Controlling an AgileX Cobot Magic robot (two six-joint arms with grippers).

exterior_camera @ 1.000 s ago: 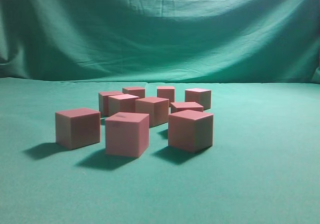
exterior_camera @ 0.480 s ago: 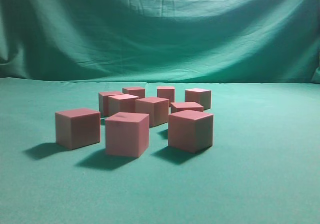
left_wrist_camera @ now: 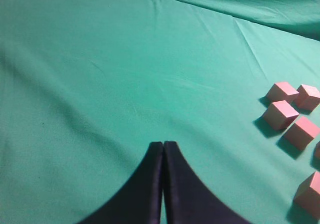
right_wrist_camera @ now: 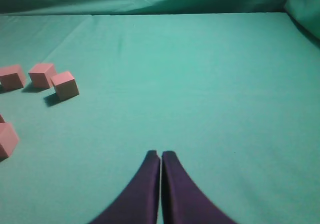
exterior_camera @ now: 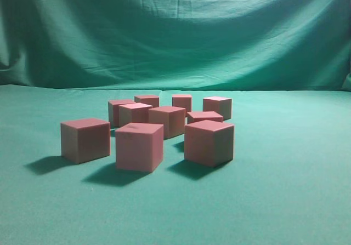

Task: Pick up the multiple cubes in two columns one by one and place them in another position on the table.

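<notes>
Several pinkish-red cubes (exterior_camera: 139, 146) stand in a loose cluster on the teal table (exterior_camera: 285, 190) in the exterior view; no gripper shows there. In the left wrist view my left gripper (left_wrist_camera: 163, 145) is shut and empty above bare cloth, with several cubes (left_wrist_camera: 281, 114) far to its right. In the right wrist view my right gripper (right_wrist_camera: 161, 154) is shut and empty above bare cloth, with several cubes (right_wrist_camera: 65, 84) far to its left.
The draped teal backdrop (exterior_camera: 175, 31) rises behind the table. Bare cloth lies left, right and in front of the cluster. A fold of cloth (right_wrist_camera: 304, 6) shows at the right wrist view's top right corner.
</notes>
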